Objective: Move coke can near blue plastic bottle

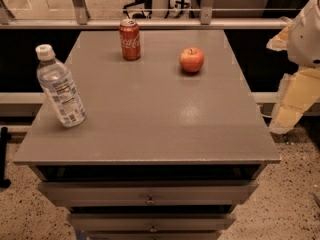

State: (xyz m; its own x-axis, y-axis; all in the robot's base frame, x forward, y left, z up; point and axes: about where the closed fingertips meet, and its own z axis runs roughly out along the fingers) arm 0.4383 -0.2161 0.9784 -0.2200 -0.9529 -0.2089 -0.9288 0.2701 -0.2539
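The coke can (130, 39) is red with white script and a silver top. It stands upright at the far left-centre of the grey table (150, 134). The blue plastic bottle (59, 87) is clear and bluish, with a white cap and a pale label. It stands at the table's left edge, leaning a little, well in front of and to the left of the can. My gripper (289, 104) is at the right edge of the view, beyond the table's right side. It is far from both the can and the bottle and holds nothing that I can see.
A red apple (191, 59) sits on the table to the right of the can. The table is a cabinet with drawers (150, 200) at the front. A rail and glass partition (150, 23) run behind it. Speckled floor lies on both sides.
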